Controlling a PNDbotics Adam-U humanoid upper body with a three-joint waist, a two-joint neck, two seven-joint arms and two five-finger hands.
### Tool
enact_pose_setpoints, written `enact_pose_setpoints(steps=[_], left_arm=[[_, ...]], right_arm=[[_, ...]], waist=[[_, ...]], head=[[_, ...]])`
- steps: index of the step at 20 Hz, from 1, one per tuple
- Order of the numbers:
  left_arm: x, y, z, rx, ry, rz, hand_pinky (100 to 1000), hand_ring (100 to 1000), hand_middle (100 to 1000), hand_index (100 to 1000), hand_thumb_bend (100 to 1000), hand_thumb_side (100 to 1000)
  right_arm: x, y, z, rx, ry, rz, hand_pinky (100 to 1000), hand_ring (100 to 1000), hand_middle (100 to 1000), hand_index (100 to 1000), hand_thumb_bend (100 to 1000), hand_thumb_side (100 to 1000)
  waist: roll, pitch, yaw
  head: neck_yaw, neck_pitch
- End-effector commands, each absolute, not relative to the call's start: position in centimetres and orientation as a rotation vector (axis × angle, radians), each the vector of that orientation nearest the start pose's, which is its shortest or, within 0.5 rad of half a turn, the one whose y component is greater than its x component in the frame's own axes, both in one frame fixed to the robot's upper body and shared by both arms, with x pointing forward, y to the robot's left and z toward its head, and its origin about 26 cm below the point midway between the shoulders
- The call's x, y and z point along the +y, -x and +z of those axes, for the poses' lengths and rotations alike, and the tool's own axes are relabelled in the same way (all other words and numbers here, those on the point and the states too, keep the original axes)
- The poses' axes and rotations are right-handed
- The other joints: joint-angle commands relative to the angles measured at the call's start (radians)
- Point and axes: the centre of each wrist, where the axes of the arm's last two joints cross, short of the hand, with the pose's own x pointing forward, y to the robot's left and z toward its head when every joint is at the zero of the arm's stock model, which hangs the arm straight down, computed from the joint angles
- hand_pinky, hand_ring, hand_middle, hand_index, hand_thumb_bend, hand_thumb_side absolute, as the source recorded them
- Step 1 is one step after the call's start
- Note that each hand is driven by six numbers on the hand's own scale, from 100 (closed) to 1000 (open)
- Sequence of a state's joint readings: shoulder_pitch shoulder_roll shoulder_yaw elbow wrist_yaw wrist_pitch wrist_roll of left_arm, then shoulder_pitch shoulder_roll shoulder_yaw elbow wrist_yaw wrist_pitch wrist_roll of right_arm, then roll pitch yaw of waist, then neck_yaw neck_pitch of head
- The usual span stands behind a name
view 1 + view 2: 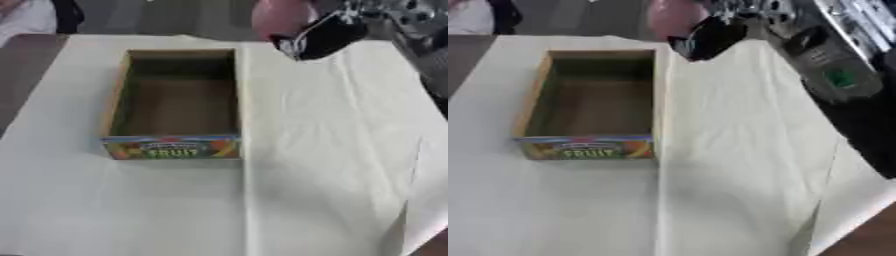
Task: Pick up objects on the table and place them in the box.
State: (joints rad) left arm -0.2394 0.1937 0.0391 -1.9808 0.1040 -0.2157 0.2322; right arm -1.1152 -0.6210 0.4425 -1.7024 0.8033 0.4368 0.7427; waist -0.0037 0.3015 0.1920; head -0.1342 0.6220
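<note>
An open cardboard box [112,100] with a colourful "FRUIT" label on its front wall stands on the pale cloth, left of centre. Nothing shows inside it. My right hand [325,34], black, hangs above the table's far edge, just past the box's far right corner. It is curled on a rounded pink object [278,17] that sticks out to its upper left. The same hand [715,34] and pink object [668,16] show in the right eye view. Blur hides the fingers' exact hold. My left hand shows in no view.
A pale cloth [332,150] covers the table, with creases running lengthwise. My right forearm [833,70], grey with a green light, comes in from the upper right. Brown table edge [17,75] shows at the left and in the lower right corner.
</note>
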Motion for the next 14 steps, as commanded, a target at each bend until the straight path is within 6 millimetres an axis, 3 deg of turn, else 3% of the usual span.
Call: enact_pose_setpoints(steps=[1,7,14], left_arm=[[25.5,-29.5,18.0,-2.459,-0.066,0.098,707,633,609,820,100,610],[25.2,-29.6,18.2,-2.468,-0.047,0.090,707,632,609,820,100,610],[25.0,-29.7,18.3,-2.476,-0.026,0.089,708,632,609,821,100,609]], right_arm=[[-14.1,-36.2,37.2,-1.527,1.125,1.515,644,672,417,498,146,174],[-11.3,-39.4,35.9,-1.494,1.130,1.533,647,675,420,499,141,167],[-9.0,-42.6,32.8,-1.448,1.146,1.531,645,675,420,498,148,160]], waist=[[0.002,-0.017,0.005],[0.003,-0.007,0.016],[0.006,0.003,0.027]], head=[[-0.011,-0.010],[-0.035,-0.009],[-0.077,-0.003]])
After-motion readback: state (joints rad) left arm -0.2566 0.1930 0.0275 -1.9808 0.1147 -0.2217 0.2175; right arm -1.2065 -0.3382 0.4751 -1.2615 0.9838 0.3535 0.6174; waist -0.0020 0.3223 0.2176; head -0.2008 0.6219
